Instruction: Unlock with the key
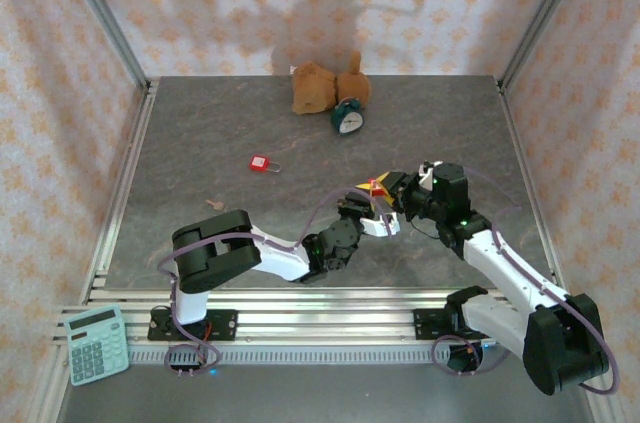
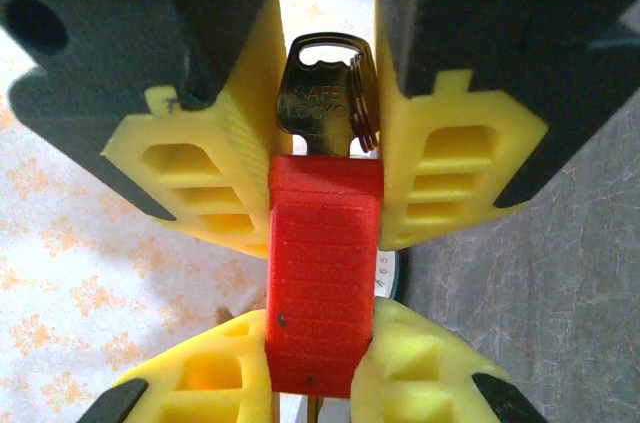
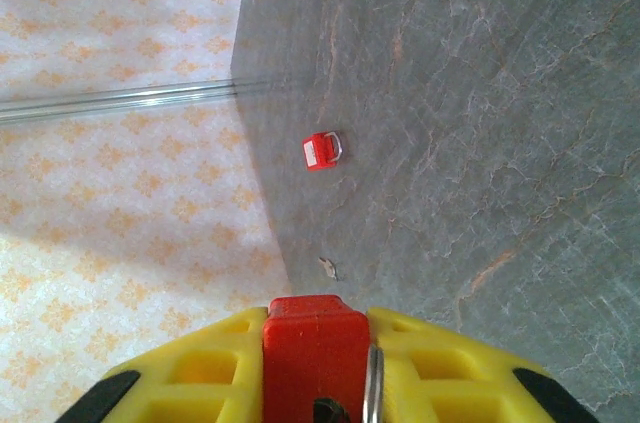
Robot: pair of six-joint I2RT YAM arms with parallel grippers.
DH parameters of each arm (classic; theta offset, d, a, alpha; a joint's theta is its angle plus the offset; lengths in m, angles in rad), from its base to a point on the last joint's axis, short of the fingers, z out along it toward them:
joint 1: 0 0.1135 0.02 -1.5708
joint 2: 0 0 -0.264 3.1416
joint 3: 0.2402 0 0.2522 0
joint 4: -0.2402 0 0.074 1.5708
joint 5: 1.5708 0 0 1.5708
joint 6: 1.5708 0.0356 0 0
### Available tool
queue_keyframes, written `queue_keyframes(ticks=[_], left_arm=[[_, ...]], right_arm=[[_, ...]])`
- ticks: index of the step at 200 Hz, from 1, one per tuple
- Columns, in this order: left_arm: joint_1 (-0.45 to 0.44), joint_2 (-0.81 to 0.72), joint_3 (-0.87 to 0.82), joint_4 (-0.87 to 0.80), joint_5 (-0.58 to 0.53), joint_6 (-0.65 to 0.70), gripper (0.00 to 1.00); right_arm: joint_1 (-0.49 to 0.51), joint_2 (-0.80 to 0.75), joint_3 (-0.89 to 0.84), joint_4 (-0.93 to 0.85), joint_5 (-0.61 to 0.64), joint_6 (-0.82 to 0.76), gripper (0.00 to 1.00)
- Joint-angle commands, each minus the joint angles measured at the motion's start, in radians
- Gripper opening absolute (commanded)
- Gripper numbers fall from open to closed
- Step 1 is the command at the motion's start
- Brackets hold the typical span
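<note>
A small red padlock (image 2: 322, 283) hangs above the table where the two arms meet (image 1: 377, 184). My left gripper (image 2: 318, 338) is shut on its lower body, one yellow finger on each side. A silver key (image 2: 318, 103) with a ring stands in the padlock's top end. My right gripper (image 2: 326, 193) comes from the opposite side, its yellow fingers (image 2: 225, 173) on either side of the key and closing on the padlock's top end. In the right wrist view the red padlock (image 3: 315, 353) fills the gap of the right gripper (image 3: 318, 323), the key ring (image 3: 373, 383) beside it.
A second red padlock (image 1: 261, 162) (image 3: 321, 151) lies on the grey table to the left. A tiny tan metal sliver (image 1: 212, 204) (image 3: 327, 266) lies nearer the left wall. A brown teddy bear (image 1: 320, 88) and a teal alarm clock (image 1: 347, 120) sit at the back. A calculator (image 1: 96, 343) rests by the left base.
</note>
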Motion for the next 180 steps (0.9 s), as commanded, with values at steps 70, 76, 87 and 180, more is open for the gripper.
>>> queue_keyframes(ticks=[70,76,87,180], left_arm=[[0.006,-0.429,-0.128,-0.602,0.16,-0.584,0.63],[0.014,-0.467,-0.14,-0.639,0.168,-0.615,0.64],[0.032,-0.535,-0.155,-0.715,0.2,-0.665,0.64],[0.125,-0.665,-0.114,-0.928,0.537,-0.858,0.66]], right_arm=[[-0.033,0.015,0.089,-0.053,0.048,-0.168,0.22],[-0.032,0.023,0.091,-0.049,0.043,-0.168,0.22],[-0.031,0.039,0.088,-0.027,0.03,-0.16,0.21],[0.085,0.045,0.066,0.007,-0.018,-0.282,0.21]])
